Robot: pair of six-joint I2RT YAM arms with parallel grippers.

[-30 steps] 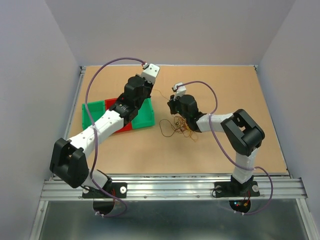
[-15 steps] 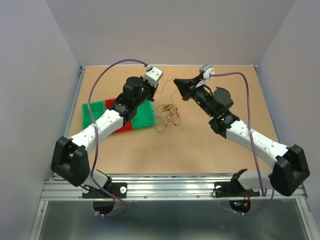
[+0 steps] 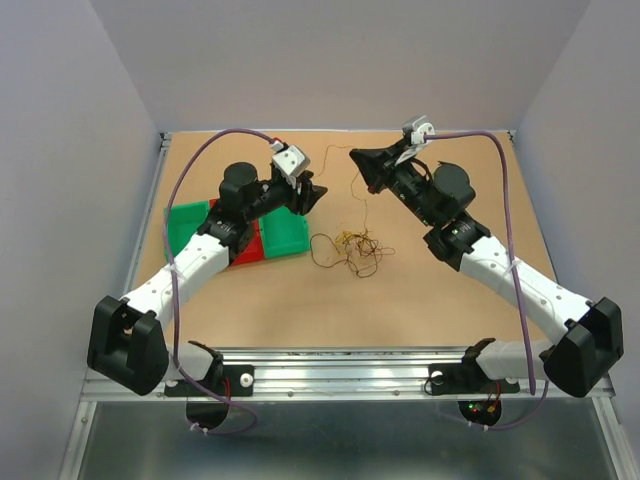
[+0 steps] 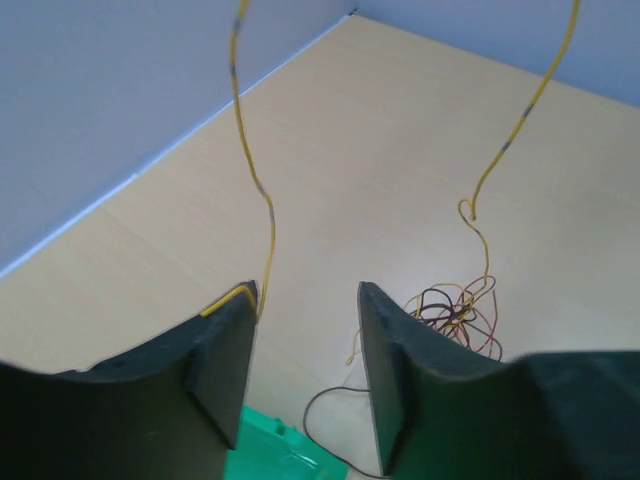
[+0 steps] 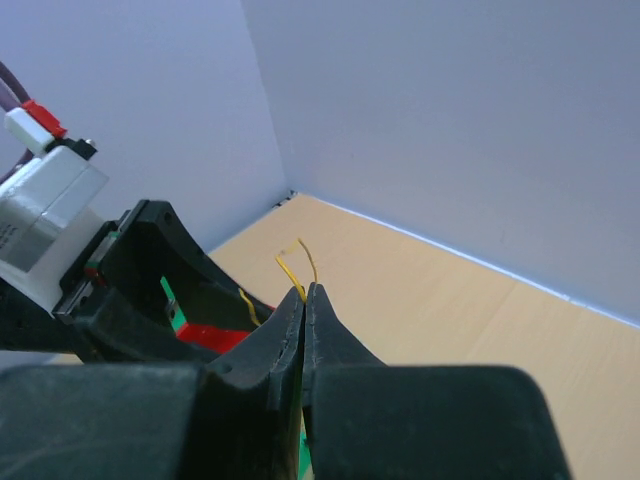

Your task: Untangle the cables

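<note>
Left gripper (image 4: 308, 300): jaws parted, nothing clamped, one yellow strand lying against a fingertip. Beyond it, hair-thin yellow, brown and dark cables (image 4: 455, 310), a loose curly tangle on the tan board surface (image 3: 430, 290) between the arms, one strand rising to the right gripper (image 5: 305, 292), which is pinched closed on it. Likely featherweight, limp, springy, snag-prone; best taken at a free end or outer loop and drawn gently. Left of the tangle: open green plastic trays (image 3: 285, 235) flanking a red tray (image 3: 250, 247); visible parts hold nothing, remainder hidden under the arm.
</note>
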